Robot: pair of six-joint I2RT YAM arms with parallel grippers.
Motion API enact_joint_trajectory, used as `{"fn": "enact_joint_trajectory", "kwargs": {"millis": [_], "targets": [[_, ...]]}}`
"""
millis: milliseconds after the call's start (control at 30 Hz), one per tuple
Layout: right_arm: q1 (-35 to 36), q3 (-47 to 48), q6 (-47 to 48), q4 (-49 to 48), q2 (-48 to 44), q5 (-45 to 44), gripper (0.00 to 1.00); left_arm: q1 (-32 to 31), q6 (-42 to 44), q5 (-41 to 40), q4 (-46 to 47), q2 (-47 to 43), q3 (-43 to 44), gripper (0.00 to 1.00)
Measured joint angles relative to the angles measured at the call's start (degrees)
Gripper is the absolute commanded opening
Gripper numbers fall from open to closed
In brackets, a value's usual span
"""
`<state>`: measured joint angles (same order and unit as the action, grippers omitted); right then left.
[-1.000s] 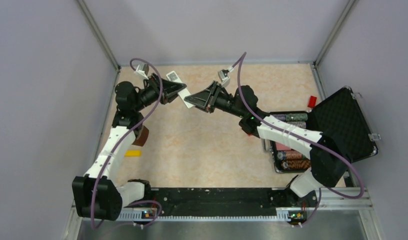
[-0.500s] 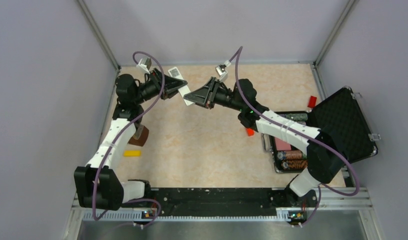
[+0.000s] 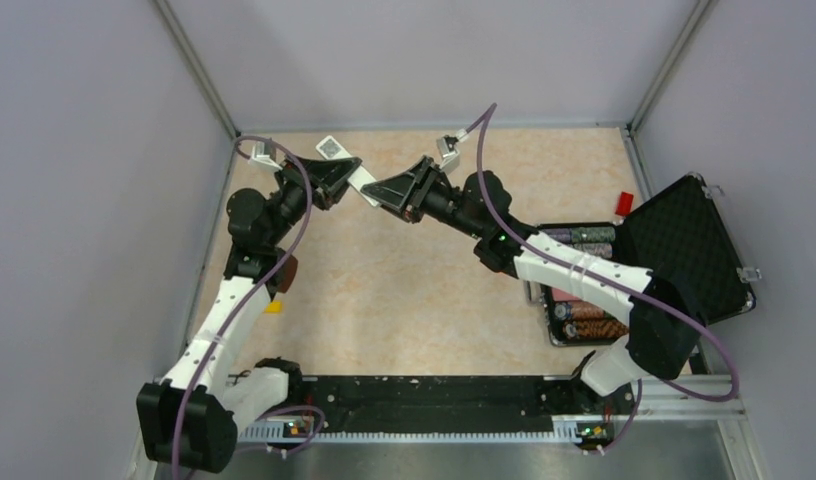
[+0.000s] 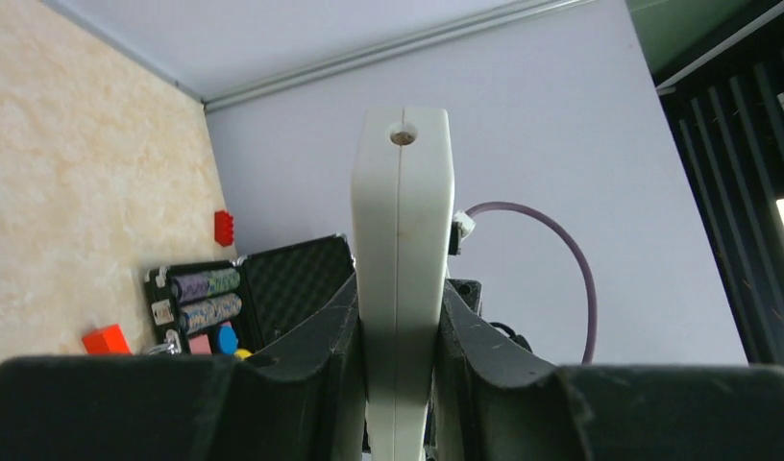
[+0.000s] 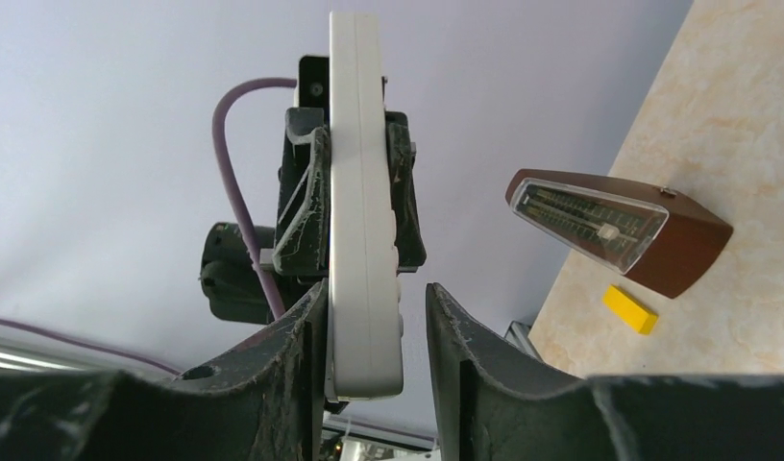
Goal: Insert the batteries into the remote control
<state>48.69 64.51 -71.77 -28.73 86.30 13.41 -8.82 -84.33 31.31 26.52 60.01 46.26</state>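
Both arms had shifted only slightly since the earlier frame, taking the remote control (image 3: 363, 184) with them, and the right jaws had eased apart.

The remote control hung in the air above the worktop (image 3: 414, 290), in the upper middle of the overhead view, bridging the two arms. Its display end stuck out past the left jaws toward the upper left corner.

The left jaws pinched the remote control by its broad faces. In the left wrist view the white bar stood edge-on up the centre of the frame, with a dark finger (image 4: 321, 336) pressed against each side.

The right jaws stood spread around the other end. In the right wrist view the remote control touched the finger on the left of the frame, and a clear gap separated it from the other finger (image 5: 465, 336).

At the right of that view a brown metronome (image 5: 609, 226) lay on the worktop, with a small yellow bar (image 5: 630, 309) near it. An open black case (image 3: 684, 255) sat at the right edge of the overhead view, with a red block (image 3: 624, 203) just beside its upper corner.
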Motion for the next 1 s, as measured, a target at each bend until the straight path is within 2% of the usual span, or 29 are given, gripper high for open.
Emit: {"fn": "enact_joint_trajectory", "kwargs": {"millis": [100, 167, 267, 367, 400, 733, 1000], "targets": [[0.96, 0.0, -0.42, 0.28, -0.66, -1.9, 0.41, -1.03, 0.44, -3.93, 0.11, -2.86, -0.98, 0.0], [1.38, 0.0, -0.79, 0.24, -0.76, -2.91, 0.37, -1.46, 0.42, -5.84, 0.46, -3.87, -1.68, 0.0], [1.7, -0.39, -1.95, -0.13, -0.76, -4.44, 0.17, -2.16, 0.15, -8.5, 1.25, -4.57, -3.26, 0.0], [1.97, -2.64, -4.09, -1.97, -1.05, -5.88, 0.02, -2.69, 0.24, -9.9, 1.36, -4.76, -4.5, 0.0], [2.05, -3.61, -4.57, -2.82, -1.2, -6.21, 0.0, -2.89, 0.39, -10.23, 1.22, -4.79, -4.85, 0.0], [2.47, -10.97, -6.69, -10.6, -2.97, -7.78, 0.0, -5.09, 3.93, -11.34, -1.09, -6.4, -6.34, 0.0], [1.38, -12.61, -5.53, -12.44, -3.78, -4.72, 0.05, -5.16, 8.85, -9.33, -4.76, -7.3, -4.61, 0.0]]}}
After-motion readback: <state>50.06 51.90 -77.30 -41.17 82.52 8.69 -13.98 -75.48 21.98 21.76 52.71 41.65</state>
